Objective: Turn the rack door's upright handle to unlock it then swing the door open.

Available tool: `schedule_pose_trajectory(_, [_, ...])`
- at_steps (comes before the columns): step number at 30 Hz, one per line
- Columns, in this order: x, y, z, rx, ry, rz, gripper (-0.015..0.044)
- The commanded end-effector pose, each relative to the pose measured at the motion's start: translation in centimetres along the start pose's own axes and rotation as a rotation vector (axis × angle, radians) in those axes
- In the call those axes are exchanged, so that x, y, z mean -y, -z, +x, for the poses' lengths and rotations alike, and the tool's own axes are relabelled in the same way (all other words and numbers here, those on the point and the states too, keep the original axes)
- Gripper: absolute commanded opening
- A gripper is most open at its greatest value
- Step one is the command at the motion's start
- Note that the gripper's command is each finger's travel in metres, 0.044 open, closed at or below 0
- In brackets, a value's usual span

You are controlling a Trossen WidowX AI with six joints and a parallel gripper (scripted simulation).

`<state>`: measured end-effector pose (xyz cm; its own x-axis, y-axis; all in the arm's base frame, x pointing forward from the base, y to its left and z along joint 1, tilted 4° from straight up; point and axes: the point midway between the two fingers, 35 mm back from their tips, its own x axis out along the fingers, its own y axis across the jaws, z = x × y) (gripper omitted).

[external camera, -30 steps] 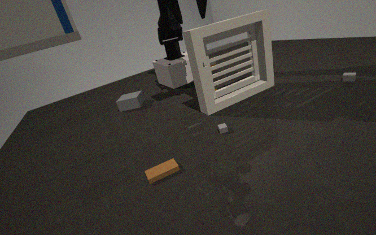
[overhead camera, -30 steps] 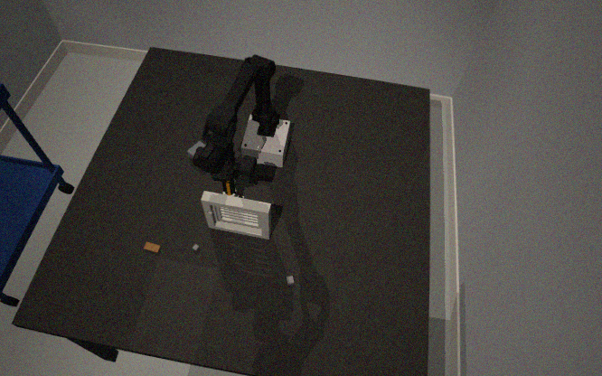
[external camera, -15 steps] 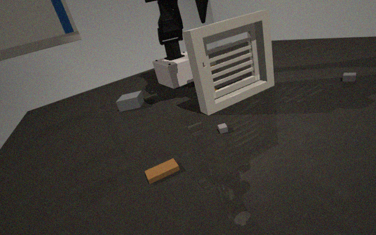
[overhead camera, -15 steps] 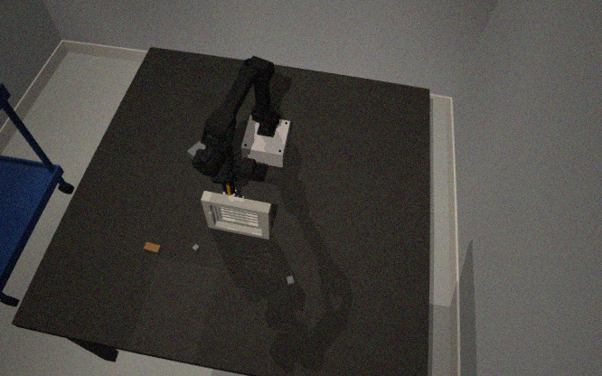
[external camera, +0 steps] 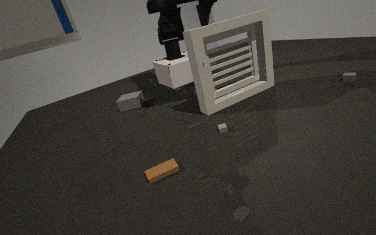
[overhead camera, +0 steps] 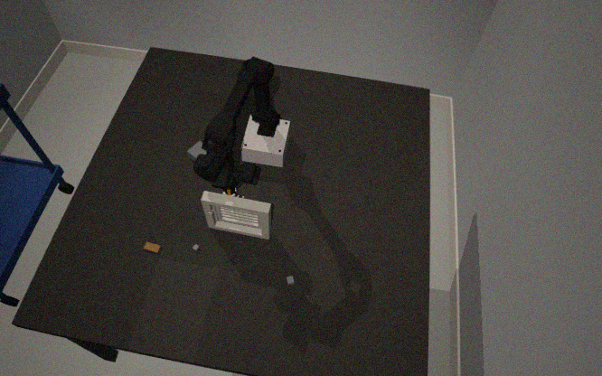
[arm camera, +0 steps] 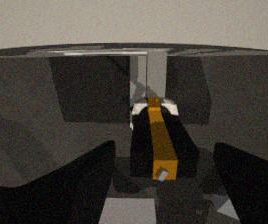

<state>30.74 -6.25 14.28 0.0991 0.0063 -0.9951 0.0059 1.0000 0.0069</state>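
Between the gripper's parted fingertips, with space either side, stands the black-and-orange upright handle (arm camera: pixel 162 140).

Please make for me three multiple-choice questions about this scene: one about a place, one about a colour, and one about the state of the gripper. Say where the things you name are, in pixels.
1. Where is the blue cart (overhead camera: pixel 32 135)?
A) On the table
B) Beside the table, on the floor
C) Behind the robot's white base, on the table

2. What colour is the strip along the handle (arm camera: pixel 162 135)?
A) Orange
B) Green
C) Red

3. How is the gripper (arm camera: pixel 165 148) now?
A) Fully shut, fingers meeting
B) Out of the wrist view
C) Open, with the handle between its fingers but not squeezed

Right letters:
1: B, the top view shows the cart on the floor past the table's edge.
2: A, the wrist view shows an orange strip between black sides.
3: C, the wrist view shows dark gaps between the handle and both fingers.
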Motion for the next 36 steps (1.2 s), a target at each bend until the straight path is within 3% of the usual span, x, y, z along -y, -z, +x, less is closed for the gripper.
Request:
schedule_pose_trajectory(1, [-0.1,0.2,0.9,-0.006,-0.006,-0.003,0.0290])
schedule_pose_trajectory(18, [-0.2,0.4,3.4,-0.006,-0.006,-0.003,0.0290])
schedule_pose_trajectory(25, [-0.2,0.4,3.4,-0.006,-0.006,-0.003,0.0106])
schedule_pose_trajectory(36, [-0.2,0.4,3.4,-0.006,-0.006,-0.003,0.0033])
